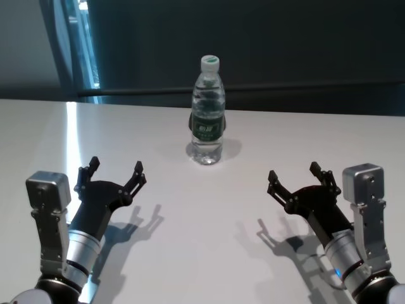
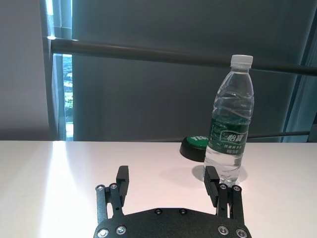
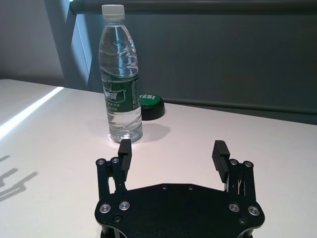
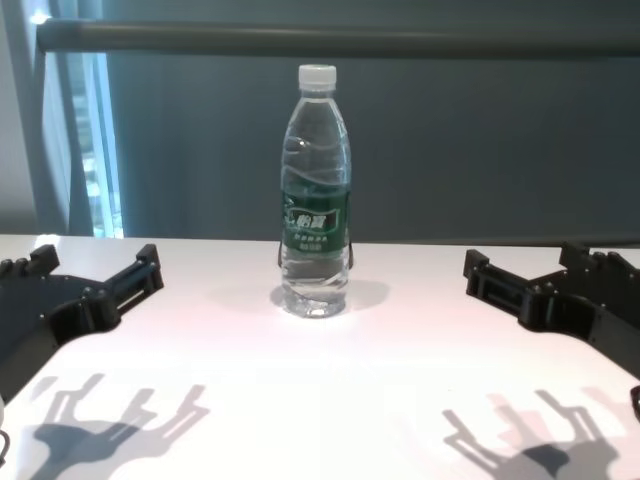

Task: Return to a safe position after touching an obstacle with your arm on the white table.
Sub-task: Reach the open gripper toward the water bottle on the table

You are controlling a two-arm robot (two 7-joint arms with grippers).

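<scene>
The obstacle, a clear water bottle [image 1: 208, 111] with a white cap and dark green label, stands upright in the middle of the white table [image 1: 209, 215]; it also shows as the bottle [image 2: 230, 121], [image 3: 120, 79], [image 4: 316, 195]. My left gripper [image 1: 116, 174] hovers open near the front left, well short of the bottle, nothing between its fingers [image 2: 122, 179]. My right gripper [image 1: 297, 177] hovers open at the front right, equally apart from it, its fingers [image 3: 219, 153] empty.
A low dark green round button [image 3: 151, 105] sits on the table just behind the bottle [image 2: 195, 147]. A dark rail [image 4: 330, 38] and dark wall run behind the table's far edge. A bright strip of light crosses the table's left side.
</scene>
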